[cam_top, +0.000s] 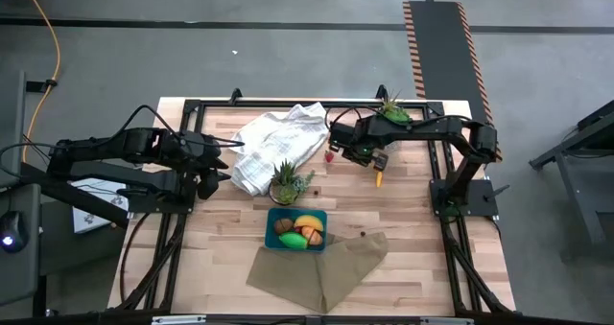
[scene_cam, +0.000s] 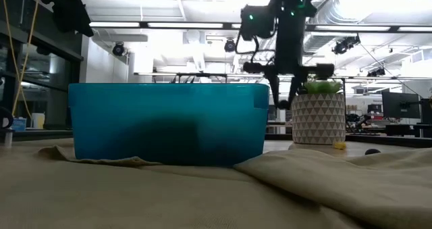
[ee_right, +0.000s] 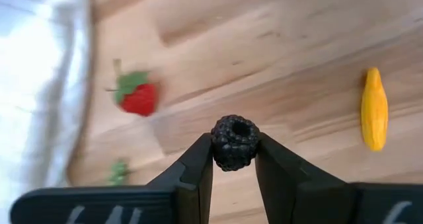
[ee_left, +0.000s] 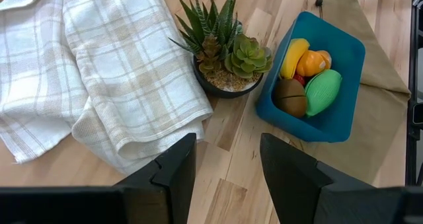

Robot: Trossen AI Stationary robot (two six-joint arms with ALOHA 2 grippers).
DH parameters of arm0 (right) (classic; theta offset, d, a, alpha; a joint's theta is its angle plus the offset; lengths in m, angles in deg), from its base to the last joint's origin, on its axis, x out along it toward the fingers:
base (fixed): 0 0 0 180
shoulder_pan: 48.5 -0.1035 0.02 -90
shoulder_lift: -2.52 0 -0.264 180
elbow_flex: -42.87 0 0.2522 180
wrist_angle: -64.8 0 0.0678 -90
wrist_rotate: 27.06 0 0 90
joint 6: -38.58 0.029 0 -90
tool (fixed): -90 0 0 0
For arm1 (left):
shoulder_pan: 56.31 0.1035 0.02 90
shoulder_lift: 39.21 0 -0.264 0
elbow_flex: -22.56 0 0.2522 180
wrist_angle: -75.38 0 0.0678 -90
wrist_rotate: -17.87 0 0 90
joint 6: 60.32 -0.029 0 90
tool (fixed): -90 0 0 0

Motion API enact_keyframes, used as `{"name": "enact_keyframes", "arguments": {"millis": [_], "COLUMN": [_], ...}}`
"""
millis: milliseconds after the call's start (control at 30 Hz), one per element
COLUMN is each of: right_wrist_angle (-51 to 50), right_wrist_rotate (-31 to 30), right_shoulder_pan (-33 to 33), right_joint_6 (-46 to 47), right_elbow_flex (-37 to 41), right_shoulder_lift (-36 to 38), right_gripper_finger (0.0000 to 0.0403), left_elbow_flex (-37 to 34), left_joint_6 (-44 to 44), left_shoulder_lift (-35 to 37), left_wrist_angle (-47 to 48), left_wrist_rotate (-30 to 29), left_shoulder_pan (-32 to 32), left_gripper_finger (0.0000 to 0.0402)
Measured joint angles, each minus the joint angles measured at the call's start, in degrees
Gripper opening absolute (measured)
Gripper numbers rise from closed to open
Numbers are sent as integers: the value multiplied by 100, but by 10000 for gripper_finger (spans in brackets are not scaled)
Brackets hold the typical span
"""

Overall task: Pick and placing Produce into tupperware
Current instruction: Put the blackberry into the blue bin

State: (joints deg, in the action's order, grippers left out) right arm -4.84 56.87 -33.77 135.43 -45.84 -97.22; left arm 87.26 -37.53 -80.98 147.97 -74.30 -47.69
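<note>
A wooden desk (cam_top: 413, 220) is seen from above with two dark robot arms reaching in from either side. The right tool (ee_right: 234, 159) is closed on a small dark blackberry (ee_right: 234, 142), pinched between its two fingertips and held above the far part of the desk, near a white checked towel (cam_top: 278, 145). Below it on the wood lie a red strawberry (ee_right: 138, 96) beside the towel's edge and a small yellow-orange vegetable piece (ee_right: 374, 109) well apart from it. The left tool (ee_left: 225, 168) hangs with its fingers spread apart and nothing between them, above the near edge of the towel on the left side of the desk. The teal tupperware (cam_top: 272, 231) sits near the front middle of the desk, partly on a tan cloth (cam_top: 326, 267), just beside a spiky green potted plant (cam_top: 287, 181). Inside it lie a yellow banana (ee_left: 294, 56), an orange piece (ee_left: 313, 61), a brown kiwi (ee_left: 290, 97) and a green pepper (ee_left: 323, 92). A second potted plant (cam_top: 392, 112) stands at the far edge, by the right arm.
</note>
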Motion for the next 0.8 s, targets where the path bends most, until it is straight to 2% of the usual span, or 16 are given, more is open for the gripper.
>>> {"name": "enact_keyframes", "arguments": {"millis": [233,500,800], "right_wrist_angle": [-545,-720,-723], "right_wrist_rotate": [-334,-831,-1460], "right_shoulder_pan": [-160,-451,-724], "right_joint_6": [-290,-754,-1777], "right_elbow_flex": [-790,-1754,-2836], "right_shoulder_lift": [0,8,9], "right_gripper_finger": [78,78,78], "left_elbow_flex": [0,0,0], "left_joint_6": [0,0,0], "left_shoulder_lift": [2,2,1], "left_wrist_angle": [2,2,2], "left_wrist_rotate": [0,0,0], "left_shoulder_pan": [0,0,-1], "left_gripper_finger": [156,156,156]}}
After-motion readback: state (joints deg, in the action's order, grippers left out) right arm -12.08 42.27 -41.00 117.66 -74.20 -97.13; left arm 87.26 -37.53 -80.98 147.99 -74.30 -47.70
